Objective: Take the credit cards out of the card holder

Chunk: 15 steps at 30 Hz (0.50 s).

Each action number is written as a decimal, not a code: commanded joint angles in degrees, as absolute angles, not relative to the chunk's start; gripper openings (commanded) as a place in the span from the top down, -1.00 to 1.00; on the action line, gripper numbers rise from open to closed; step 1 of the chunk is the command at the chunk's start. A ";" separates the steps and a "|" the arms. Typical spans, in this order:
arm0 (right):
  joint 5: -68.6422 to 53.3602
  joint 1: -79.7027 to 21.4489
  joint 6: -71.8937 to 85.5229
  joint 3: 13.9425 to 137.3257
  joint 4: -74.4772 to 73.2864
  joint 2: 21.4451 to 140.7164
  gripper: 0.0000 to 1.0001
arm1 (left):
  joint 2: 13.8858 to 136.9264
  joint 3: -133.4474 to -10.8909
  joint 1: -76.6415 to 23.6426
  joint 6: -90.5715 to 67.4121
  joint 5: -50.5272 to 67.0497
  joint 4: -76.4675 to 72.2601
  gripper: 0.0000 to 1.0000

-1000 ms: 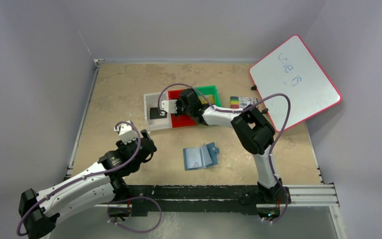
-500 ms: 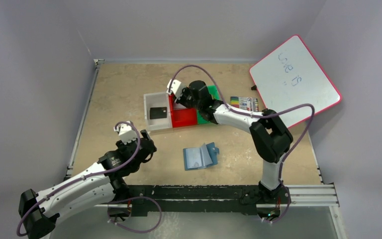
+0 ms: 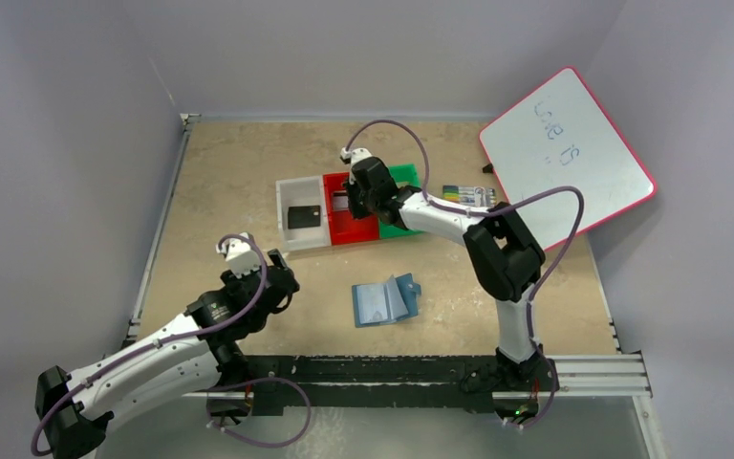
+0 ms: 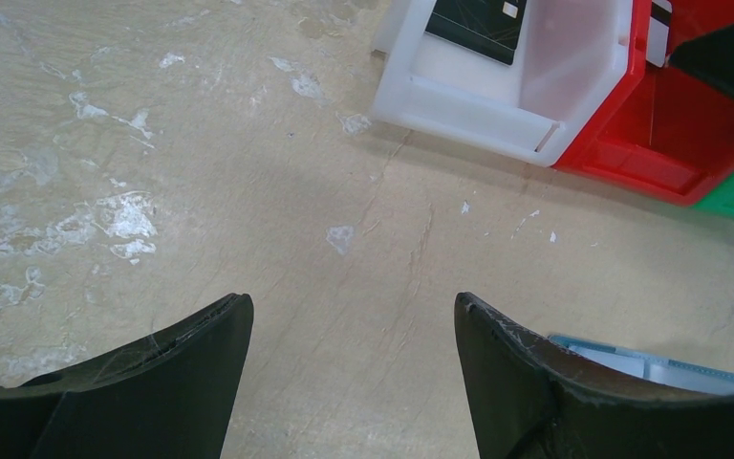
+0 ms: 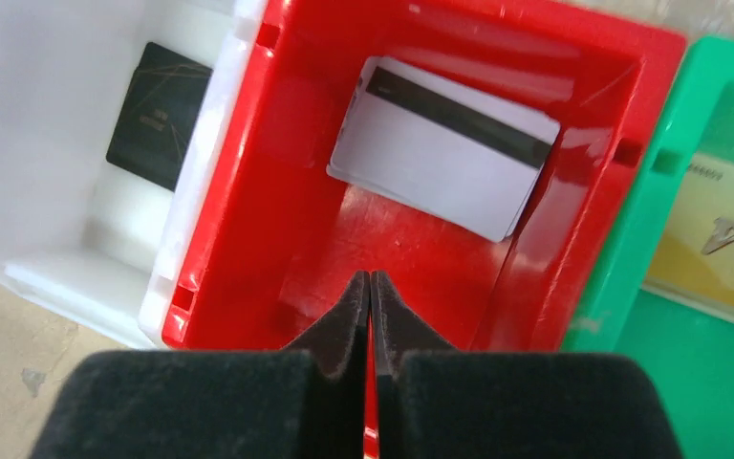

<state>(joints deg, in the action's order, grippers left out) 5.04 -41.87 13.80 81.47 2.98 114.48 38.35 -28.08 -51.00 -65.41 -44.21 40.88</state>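
Three credit cards are lying in three bins: a grey card point(image 5: 440, 158) in the red bin point(image 5: 220, 220), a black card point(image 5: 158, 115) in the white bin point(image 5: 48, 191) left of it, and a gold card point(image 5: 726, 249), cropped, in the green bin point(image 5: 698, 382) right of it. The teal card holder point(image 3: 384, 301) is lying open, nearer the arms than the red bin. The right gripper point(image 5: 371, 287), above the red bin, is pinching nothing; the left gripper point(image 4: 354, 325) is gaping, empty.

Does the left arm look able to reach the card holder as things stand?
Probably yes: the left claw is open, the card holder lies open to its right with only bare table between, and the right claw is away over the red bin.
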 commanded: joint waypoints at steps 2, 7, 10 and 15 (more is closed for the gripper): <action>6.17 -41.75 21.46 86.56 -3.19 117.56 1.00 | 38.45 -29.50 -50.69 -65.87 -45.70 40.52 -0.52; 8.11 -41.91 19.53 90.59 -4.97 122.16 1.00 | 38.73 -29.53 -50.69 -65.89 -45.67 40.52 -0.52; 11.35 -42.14 18.37 92.77 -6.32 123.68 1.00 | 38.75 -29.45 -50.65 -66.09 -45.70 40.53 -0.52; 16.17 -42.94 16.22 95.42 -7.80 125.87 1.00 | 39.25 -29.36 -50.71 -65.97 -45.79 40.28 -0.52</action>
<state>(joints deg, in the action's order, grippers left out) 10.46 -42.17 17.91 92.05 -5.21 124.92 38.92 -28.08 -51.00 -65.41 -44.21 41.06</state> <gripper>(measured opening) 0.004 0.765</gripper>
